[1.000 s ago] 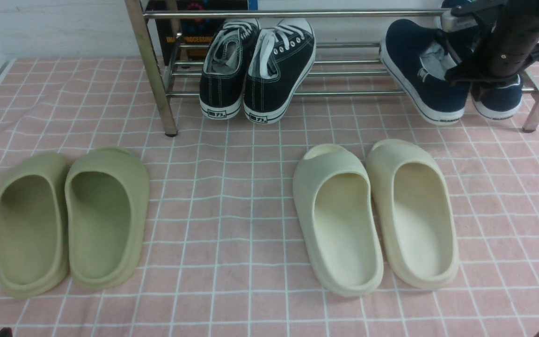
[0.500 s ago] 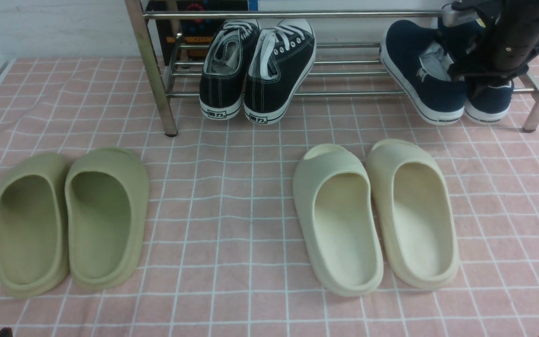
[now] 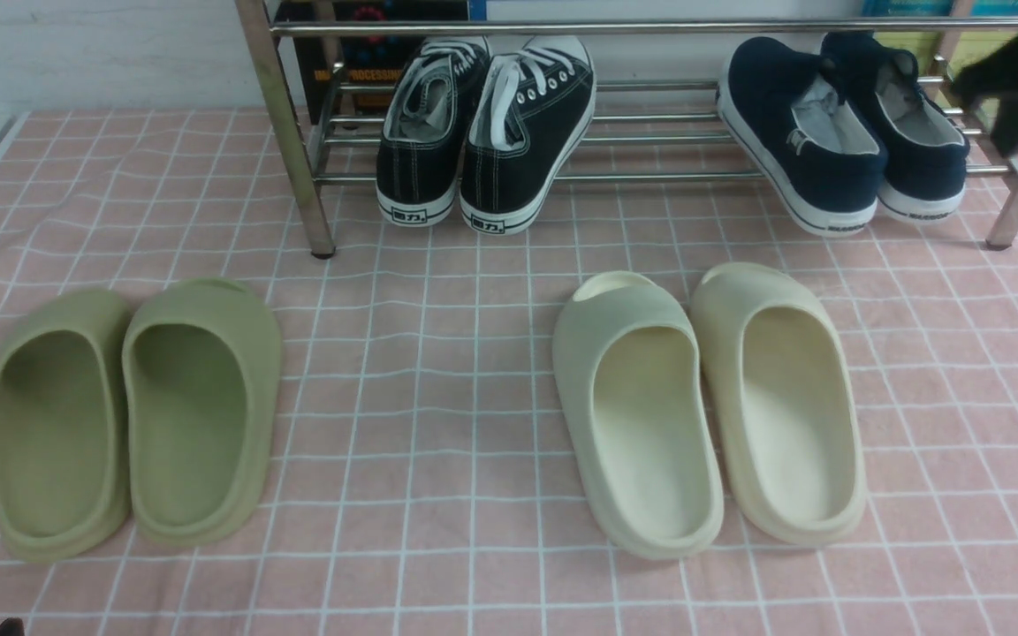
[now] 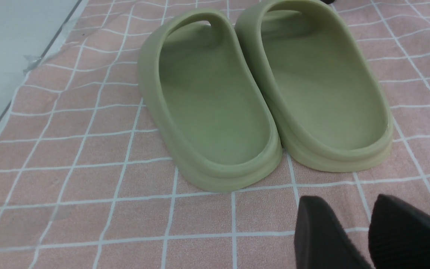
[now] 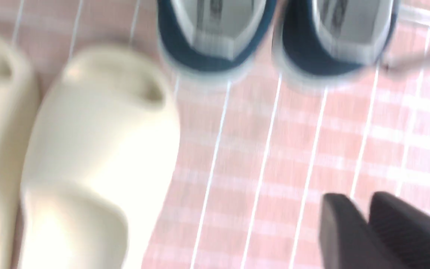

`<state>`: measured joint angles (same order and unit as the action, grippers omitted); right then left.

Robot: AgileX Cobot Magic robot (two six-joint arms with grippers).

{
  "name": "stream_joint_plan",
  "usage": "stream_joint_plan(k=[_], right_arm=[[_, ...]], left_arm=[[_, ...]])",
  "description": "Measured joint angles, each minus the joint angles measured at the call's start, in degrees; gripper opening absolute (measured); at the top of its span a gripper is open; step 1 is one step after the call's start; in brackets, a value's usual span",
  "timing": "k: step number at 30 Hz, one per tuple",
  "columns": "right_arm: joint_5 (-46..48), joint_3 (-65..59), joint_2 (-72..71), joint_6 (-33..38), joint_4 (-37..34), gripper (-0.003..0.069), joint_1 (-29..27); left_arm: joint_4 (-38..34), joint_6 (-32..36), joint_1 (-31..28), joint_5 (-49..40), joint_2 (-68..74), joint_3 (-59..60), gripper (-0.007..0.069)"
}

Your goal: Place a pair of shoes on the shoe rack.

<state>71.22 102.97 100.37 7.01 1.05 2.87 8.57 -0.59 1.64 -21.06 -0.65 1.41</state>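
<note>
Two dark navy slip-on shoes (image 3: 796, 132) (image 3: 911, 132) sit side by side at the right end of the steel shoe rack (image 3: 650, 26), heels toward me and slightly over the front rod. The right wrist view shows their heels (image 5: 215, 33) (image 5: 334, 33), blurred. My right gripper (image 3: 1013, 124) is a dark blur to the right of them, clear of both. Its jaws (image 5: 360, 200) are nearly together with nothing between them. My left gripper (image 4: 349, 205) hangs low over the cloth in front of the olive slides (image 4: 215, 104), with a gap between its fingers and nothing held.
Black lace-up sneakers (image 3: 487, 132) occupy the rack's left part. Cream slides (image 3: 708, 406) lie on the pink checked cloth in front of the navy pair, olive slides (image 3: 133, 415) at the left. The rack's legs (image 3: 292, 159) (image 3: 1017, 199) stand on the cloth.
The right gripper has let go of the right navy shoe and pulled away to the right. That shoe now rests on the rack beside the other. The left arm has not moved.
</note>
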Motion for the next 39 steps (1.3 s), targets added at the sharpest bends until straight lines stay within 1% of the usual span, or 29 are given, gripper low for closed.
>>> stream_joint_plan(k=[1, 3, 6, 7, 9, 10, 11, 12, 15, 16, 18, 21, 25, 29, 31, 34, 35, 37, 39], right_arm=[[0.0, -3.7, -3.3, 0.0, -0.3, 0.0004, 0.0], [-0.4, -10.9, -9.6, 0.0, -1.0, -0.0017, 0.0], [-4.6, -20.5, -20.9, 0.0, -3.9, -0.0018, 0.0], [-4.9, -20.5, -21.6, 0.0, -4.1, -0.0018, 0.0], [-8.7, -27.7, -30.8, 0.3, -6.7, -0.0018, 0.0], [-9.1, -28.2, -32.1, 0.4, -6.8, -0.0018, 0.0], [-10.8, -31.7, -37.3, 1.1, -8.2, -0.0018, 0.0], [-11.0, -32.5, -38.0, 1.1, -8.4, -0.0018, 0.0], [-12.9, -38.4, -48.4, 1.3, -11.5, -0.0018, 0.0], [-12.9, -38.7, -48.9, 1.3, -11.7, -0.0018, 0.0], [-13.7, -42.3, -54.8, 1.3, -12.8, -0.0018, 0.0], [-15.4, -45.0, -59.3, 1.3, -12.8, -0.0018, 0.0], [-15.3, -46.5, -62.4, 1.3, -12.8, -0.0017, 0.0], [-15.6, -46.6, -66.0, 1.4, -15.8, -0.0015, 0.0], [-16.4, -46.6, -67.0, 2.3, -16.2, -0.0018, 0.0], [-18.8, -46.6, -69.9, 8.0, -16.1, -0.0021, 0.0], [-18.8, -46.7, -69.9, 8.0, -16.1, -0.0021, 0.0], [-22.1, -49.2, -72.1, 10.3, -16.2, -0.0020, 0.0], [-27.2, -53.8, -74.2, 10.6, -16.2, -0.0020, -0.2]], left_arm=[[0.0, 0.0, 0.0, 0.0, 0.0, 0.0, 0.0237], [0.0, 0.0, 0.0, 0.0, 0.0, 0.0, 0.0237], [0.0, 0.0, 0.0, 0.0, 0.0, 0.0, 0.0237], [0.0, 0.0, 0.0, 0.0, 0.0, 0.0, 0.0237], [0.0, 0.0, 0.0, 0.0, 0.0, 0.0, 0.0237], [0.0, 0.0, 0.0, 0.0, 0.0, 0.0, 0.0237], [0.0, 0.0, 0.0, 0.0, 0.0, 0.0, 0.0238], [0.0, 0.0, 0.0, 0.0, 0.0, 0.0, 0.0238], [0.0, 0.0, 0.0, 0.0, 0.0, 0.0, 0.0238], [0.0, 0.0, 0.0, 0.0, 0.0, 0.0, 0.0238], [0.0, 0.0, 0.0, 0.0, 0.0, 0.0, 0.0238], [0.0, 0.0, 0.0, 0.0, 0.0, 0.0, 0.0238], [0.0, -0.1, 0.0, 0.0, 0.0, 0.0, 0.0238], [0.0, -0.1, 0.0, 0.0, 0.0, 0.0, 0.0238], [0.0, -0.1, 0.0, 0.0, 0.0, 0.0, 0.0238], [0.0, -0.1, 0.0, 0.0, 0.0, 0.0, 0.0238], [0.0, -0.1, 0.0, 0.0, 0.0, 0.0, 0.0238], [0.0, -0.1, 0.0, 0.0, 0.0, 0.0, 0.0238], [0.0, -0.1, 0.0, 0.0, 0.0, 0.0, 0.0238]])
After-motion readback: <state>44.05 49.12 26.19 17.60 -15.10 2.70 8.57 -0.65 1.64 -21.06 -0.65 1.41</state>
